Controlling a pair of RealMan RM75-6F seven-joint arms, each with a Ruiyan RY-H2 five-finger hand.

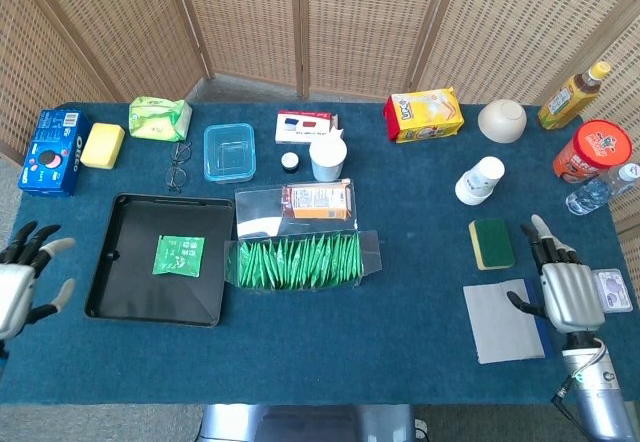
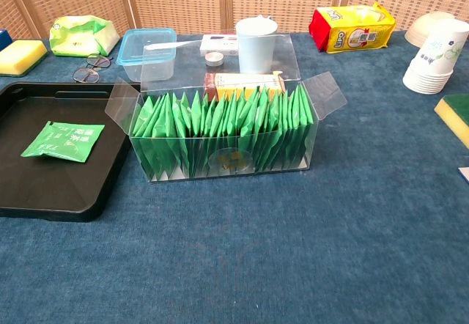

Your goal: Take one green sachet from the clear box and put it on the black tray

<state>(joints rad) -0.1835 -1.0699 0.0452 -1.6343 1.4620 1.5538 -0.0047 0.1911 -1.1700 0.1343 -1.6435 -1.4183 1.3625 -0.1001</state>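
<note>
One green sachet (image 1: 179,256) (image 2: 63,141) lies flat on the black tray (image 1: 120,302) (image 2: 44,199), with nothing touching it. Just right of the tray stands the clear box (image 1: 300,260) (image 2: 227,137), lid flaps open, packed with several upright green sachets. My left hand (image 1: 22,282) hangs at the far left edge of the head view, left of the tray, fingers spread and holding nothing. My right hand (image 1: 566,294) is near the table's right front edge, fingers apart and empty. Neither hand shows in the chest view.
Behind the tray are a blue cookie box (image 1: 50,164), yellow sponge (image 1: 102,146), green wipes pack (image 1: 160,118), glasses (image 1: 177,167) and a clear blue container (image 1: 229,152). A white cup (image 1: 327,158) and small carton (image 1: 318,201) stand behind the box. A grey cloth (image 1: 503,320) and green sponge (image 1: 491,243) lie beside my right hand.
</note>
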